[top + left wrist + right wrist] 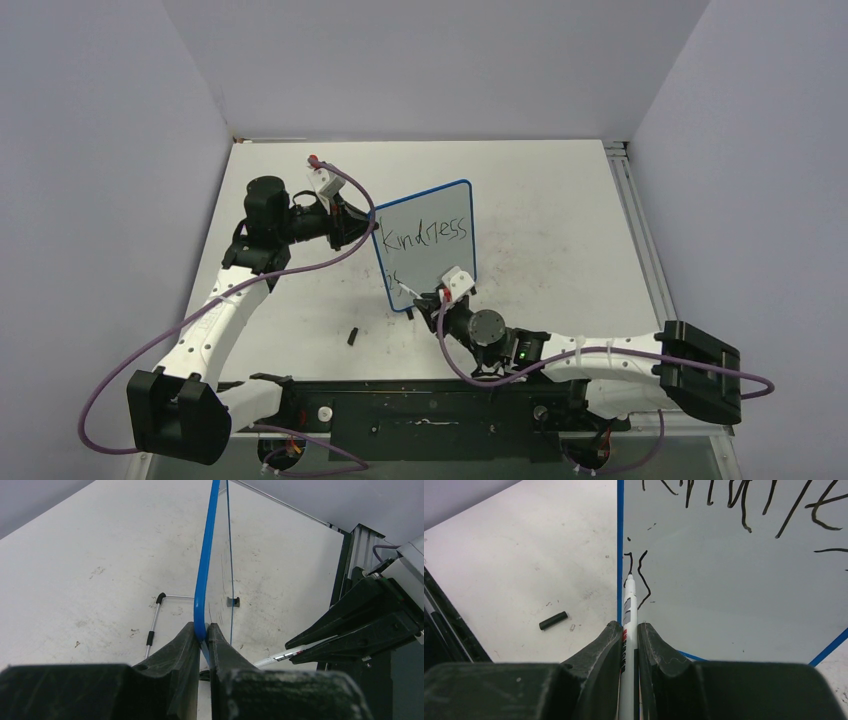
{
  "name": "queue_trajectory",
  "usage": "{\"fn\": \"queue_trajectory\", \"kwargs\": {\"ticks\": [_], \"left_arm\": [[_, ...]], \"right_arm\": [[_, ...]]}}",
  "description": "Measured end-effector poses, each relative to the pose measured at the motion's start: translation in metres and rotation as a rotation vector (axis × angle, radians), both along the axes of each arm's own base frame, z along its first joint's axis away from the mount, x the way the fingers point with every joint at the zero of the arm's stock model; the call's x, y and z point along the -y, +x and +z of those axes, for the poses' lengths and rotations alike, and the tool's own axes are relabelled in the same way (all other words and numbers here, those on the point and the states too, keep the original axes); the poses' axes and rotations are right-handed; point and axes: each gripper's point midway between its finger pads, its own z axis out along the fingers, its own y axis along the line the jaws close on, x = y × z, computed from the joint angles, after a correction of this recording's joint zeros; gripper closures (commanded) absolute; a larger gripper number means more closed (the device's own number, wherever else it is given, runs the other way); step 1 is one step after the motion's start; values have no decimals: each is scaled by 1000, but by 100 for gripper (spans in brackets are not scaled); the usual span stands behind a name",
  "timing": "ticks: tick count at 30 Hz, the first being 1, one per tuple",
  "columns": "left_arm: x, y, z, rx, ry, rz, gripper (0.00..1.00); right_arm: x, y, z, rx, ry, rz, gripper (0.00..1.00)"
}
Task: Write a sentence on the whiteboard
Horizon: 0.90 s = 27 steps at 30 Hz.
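- A white table point(560, 200) sits between grey walls point(420, 60). One whiteboard point(440, 265) stands near its middle, with wide tabletop to the whiteboard's right.
- The left gripper point(202, 631) is clamped on the whiteboard's left blue edge.
- The right gripper point(629, 630) pinches one marker point(629, 595), its tip touching the whiteboard's lower left.
- The lettering point(428, 233) reads "Kindness", with "is" beneath.
- One black cap point(353, 336) lies near the whiteboard's lower left corner.

I saw a white whiteboard point(440, 262) framed in blue, its lettering point(428, 236) black; my marker point(629, 605) was white with red print, the cap point(553, 620) black.
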Motion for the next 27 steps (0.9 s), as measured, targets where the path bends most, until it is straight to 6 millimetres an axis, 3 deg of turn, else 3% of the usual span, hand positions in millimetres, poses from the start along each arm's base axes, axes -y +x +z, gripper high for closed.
{"fn": "queue_trajectory", "kwargs": {"ticks": [5, 15, 27], "left_arm": [[0, 0, 0, 0, 0, 0, 100], [0, 0, 0, 0, 0, 0, 100], [0, 0, 0, 0, 0, 0, 100]], "right_arm": [[7, 2, 6, 4, 2, -9, 95], [32, 24, -5, -8, -32, -82, 95], [34, 29, -5, 1, -36, -88, 95]]}}
